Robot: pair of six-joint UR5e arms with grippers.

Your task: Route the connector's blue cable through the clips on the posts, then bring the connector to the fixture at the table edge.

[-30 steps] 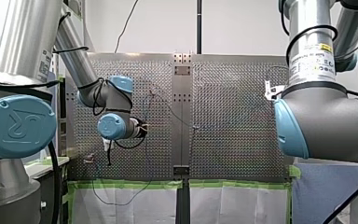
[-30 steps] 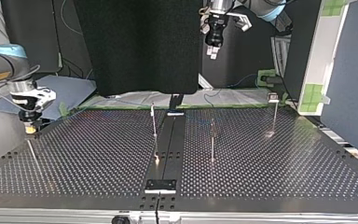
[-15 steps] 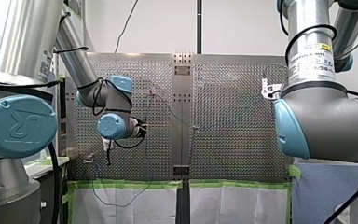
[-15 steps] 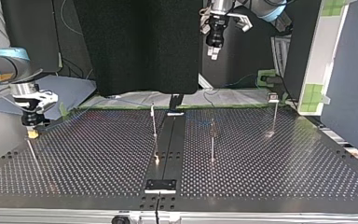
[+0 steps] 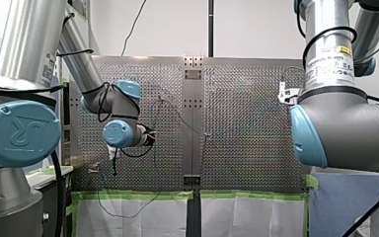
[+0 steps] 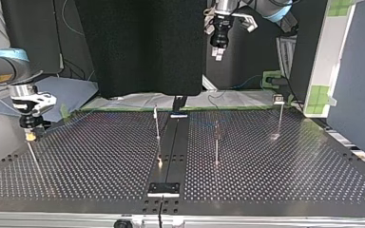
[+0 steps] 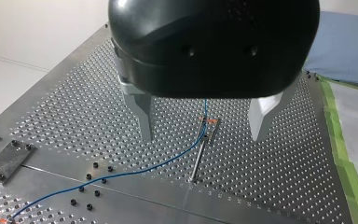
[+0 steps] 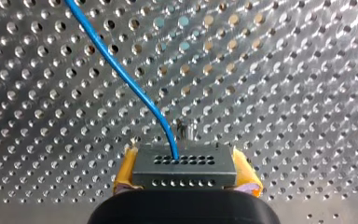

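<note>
Front and top views face each other across the table [image 6: 100,161] — wrist views, close above, share the blue cable [image 8: 120,69].

Left gripper [image 7: 201,137] jaws apart; right gripper [image 8: 186,181] clamps connector [image 8: 184,167].

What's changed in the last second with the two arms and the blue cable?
In the top view, my right gripper, shut on the grey connector block, dipped slightly toward the perforated metal table. My left gripper stayed open and high; the thin metal posts and blue cable did not move.
</note>
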